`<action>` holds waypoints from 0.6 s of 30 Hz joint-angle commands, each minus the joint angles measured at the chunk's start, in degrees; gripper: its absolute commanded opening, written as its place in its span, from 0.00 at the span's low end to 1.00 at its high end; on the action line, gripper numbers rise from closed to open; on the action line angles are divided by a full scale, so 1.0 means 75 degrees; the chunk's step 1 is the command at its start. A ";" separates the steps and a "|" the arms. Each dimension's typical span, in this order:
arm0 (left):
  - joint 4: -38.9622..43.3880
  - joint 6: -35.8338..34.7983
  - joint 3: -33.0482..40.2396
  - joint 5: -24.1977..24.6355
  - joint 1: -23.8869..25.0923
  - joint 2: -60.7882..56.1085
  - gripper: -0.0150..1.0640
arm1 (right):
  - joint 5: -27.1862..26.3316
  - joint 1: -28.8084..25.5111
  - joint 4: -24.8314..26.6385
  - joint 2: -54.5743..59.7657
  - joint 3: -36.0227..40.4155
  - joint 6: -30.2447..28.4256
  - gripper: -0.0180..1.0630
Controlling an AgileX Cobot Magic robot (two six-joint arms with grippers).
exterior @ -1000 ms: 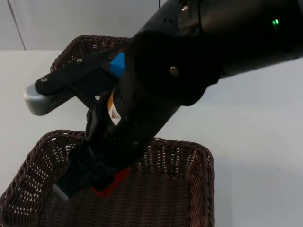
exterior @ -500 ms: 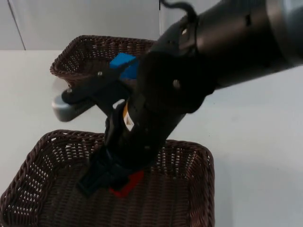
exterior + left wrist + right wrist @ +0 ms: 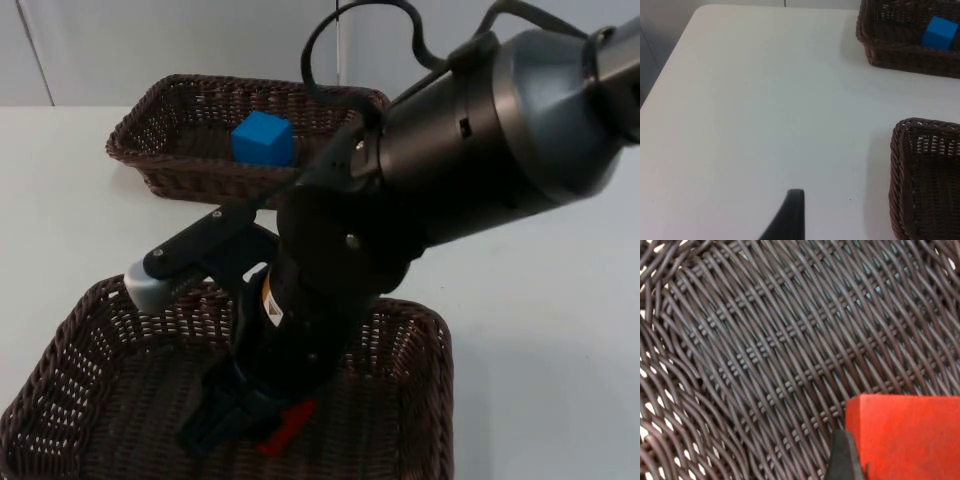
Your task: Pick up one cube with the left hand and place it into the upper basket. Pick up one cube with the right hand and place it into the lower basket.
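The left end effector (image 3: 790, 220) waits over bare white surface (image 3: 750, 110) near its left edge; whether its fingers are apart or closed cannot be told, since a single black fingertip is all that can be made out. To its right the surface lies open up to the two baskets.

The blue cube (image 3: 263, 139) is a plain matte block sitting inside the upper basket (image 3: 150, 120), a dark brown wicker tray by the surface's far edge, apart from both end effectors.

The red cube (image 3: 287, 428) is bright and sharp-edged. It is down inside the lower basket (image 3: 90, 330), at the near edge of the surface, right at the tip of the right end effector (image 3: 250, 420). In the right wrist view a black finger (image 3: 842, 457) lies against the cube's (image 3: 905, 435) left face; the grip looks closed on it, though the other finger is hidden. The cube seems at or just above the woven floor. Woven floor lies open to the cube's left, and bare surface runs to the right of both baskets.
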 commanded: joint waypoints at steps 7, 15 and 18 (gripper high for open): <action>0.0031 -0.0032 0.0034 -0.0006 0.0013 -0.0029 0.85 | 0.0059 -0.0012 -0.0008 -0.0040 -0.0011 0.0099 0.70; 0.0031 -0.0032 0.0034 -0.0006 0.0013 -0.0029 0.85 | 0.0160 -0.0012 -0.0008 -0.0324 -0.0011 0.0099 0.72; 0.0031 -0.0032 0.0034 -0.0006 0.0013 -0.0029 0.85 | 0.0193 -0.0012 -0.0008 -0.0817 -0.0011 0.0099 0.72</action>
